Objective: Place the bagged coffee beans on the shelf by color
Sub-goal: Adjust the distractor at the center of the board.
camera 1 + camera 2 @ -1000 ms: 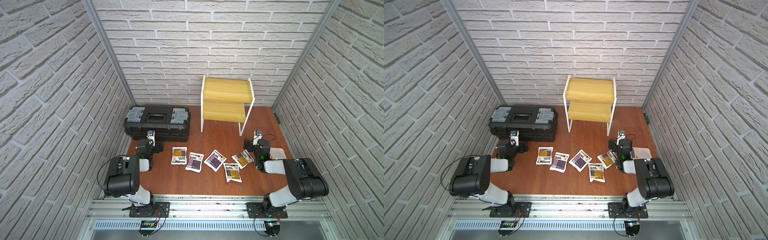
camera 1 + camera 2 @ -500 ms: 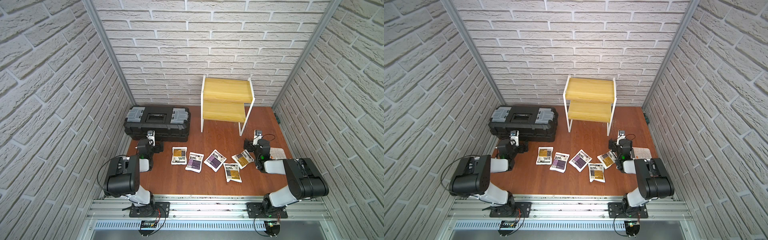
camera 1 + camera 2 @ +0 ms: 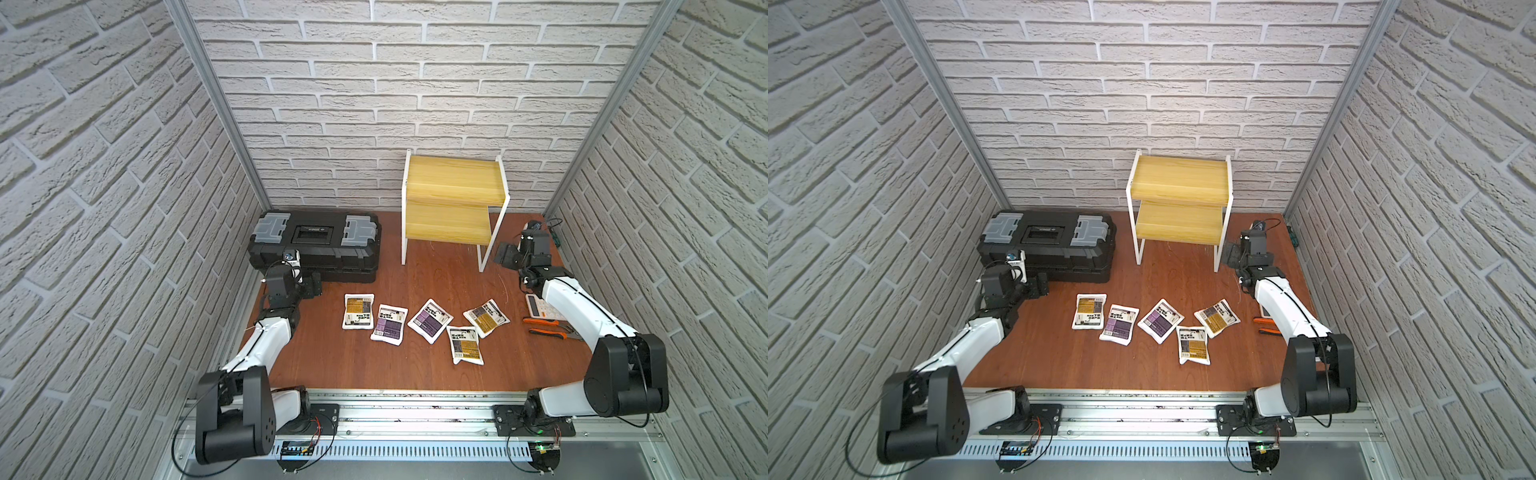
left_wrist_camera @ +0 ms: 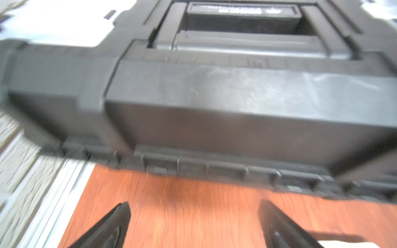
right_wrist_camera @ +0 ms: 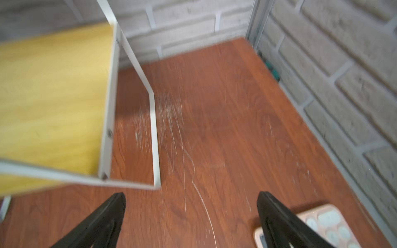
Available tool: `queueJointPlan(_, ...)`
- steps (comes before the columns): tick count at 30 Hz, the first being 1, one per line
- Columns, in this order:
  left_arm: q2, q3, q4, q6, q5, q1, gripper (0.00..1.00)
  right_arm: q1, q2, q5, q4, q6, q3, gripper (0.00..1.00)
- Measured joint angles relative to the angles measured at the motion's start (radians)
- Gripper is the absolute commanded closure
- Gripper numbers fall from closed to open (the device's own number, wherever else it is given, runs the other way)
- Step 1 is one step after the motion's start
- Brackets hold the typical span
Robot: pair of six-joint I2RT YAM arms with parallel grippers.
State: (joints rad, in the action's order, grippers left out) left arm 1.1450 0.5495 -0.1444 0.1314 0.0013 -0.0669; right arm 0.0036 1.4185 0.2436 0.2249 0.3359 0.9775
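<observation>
Here, at the far left of the table (image 3: 332,365), a black toolbox (image 3: 316,245) with grey latches sits near the back wall. The left arm (image 3: 266,336) reaches toward its front face. The left jaws stand open just short of it: in the left wrist view the two black fingers (image 4: 111,225) are spread apart with only bare wood between them, gripping nothing.

Next, the bagged coffee beans lie flat on the table in a loose row across the middle, in front of the shelf (image 3: 453,199) and apart from it. From the left come a first yellow pouch (image 3: 358,311) and a first purple pouch (image 3: 389,324) just beside it. Then come a second purple pouch (image 3: 429,320) turned at an angle and a second yellow pouch (image 3: 464,344) nearest the front edge. Last is a third yellow pouch (image 3: 486,318), tilted, its corner meeting the second yellow one.

The shelf stands at the back, right of the toolbox, with its upper board behind the lower one. Just right of its front leg, the right arm (image 3: 577,307) holds the right jaws open above bare table, and both fingers (image 5: 103,219) are wide apart around nothing. A calculator (image 3: 536,309) lies partly under that arm. Orange-handled pliers (image 3: 542,331) lie near it at the far right.
</observation>
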Motion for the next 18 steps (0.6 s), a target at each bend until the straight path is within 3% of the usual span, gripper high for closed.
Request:
queueJointPlan(5, -0.144, 0.011, 0.204, 0.076, -0.037, 0.092, 0.02, 0.0, -0.115, -0.043, 0.174, 0.05, -0.122, 0.0)
queueJointPlan(9, -0.219, 0.039, 0.34, 0.144, -0.049, 0.124, 0.01, 0.0, -0.219, -0.083, 0.253, 0.058, -0.127, 0.0)
queueJointPlan(18, -0.274, 0.143, 0.492, 0.22, -0.049, 0.237, 0.02, 0.0, -0.302, -0.238, 0.364, 0.091, -0.126, 0.0)
